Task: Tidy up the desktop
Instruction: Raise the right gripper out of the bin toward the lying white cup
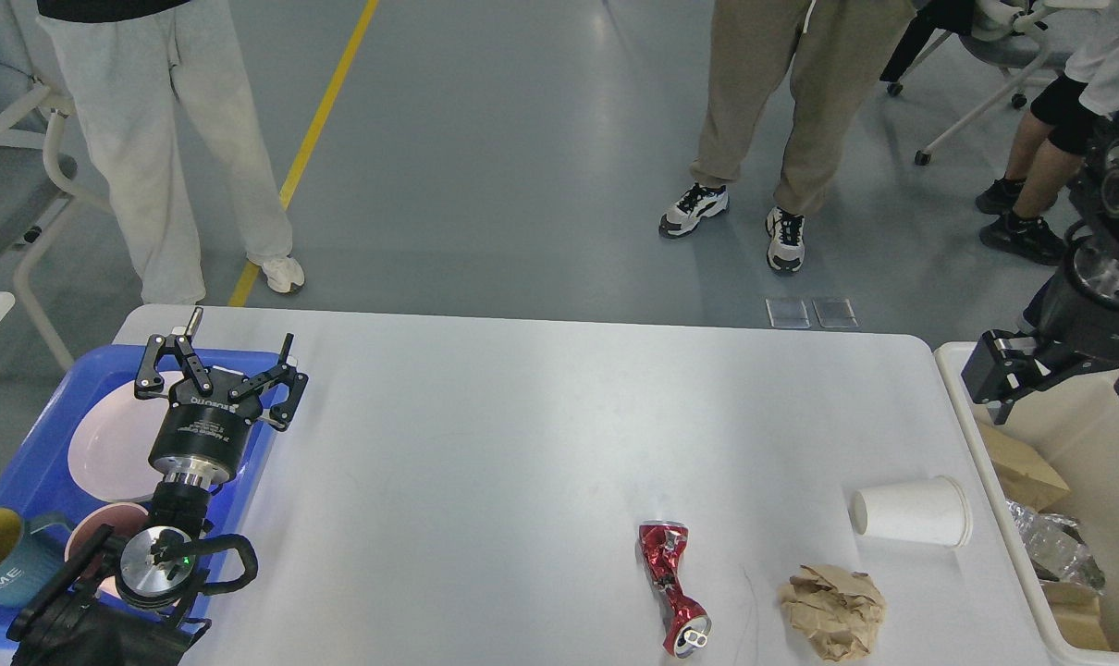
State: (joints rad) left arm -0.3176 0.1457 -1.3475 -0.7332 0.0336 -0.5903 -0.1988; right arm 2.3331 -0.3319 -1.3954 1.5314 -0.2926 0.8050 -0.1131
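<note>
On the desktop [485, 444], near its right front, we still have a crushed red can [673, 587], crumpled brown paper [832, 610] and a tipped paper cup [911, 511], the cup close to the white bin [994, 518]. Our left gripper [222, 365] hangs spread and empty over the blue tray [42, 435]; our right gripper [1008, 365] sits above the bin, possibly open.

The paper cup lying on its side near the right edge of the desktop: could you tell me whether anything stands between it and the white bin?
Nothing visible does. The paper cup lies close to the bin's wall, with only bare desktop between. The right pincer hangs over the bin's far end, off that path.
</note>
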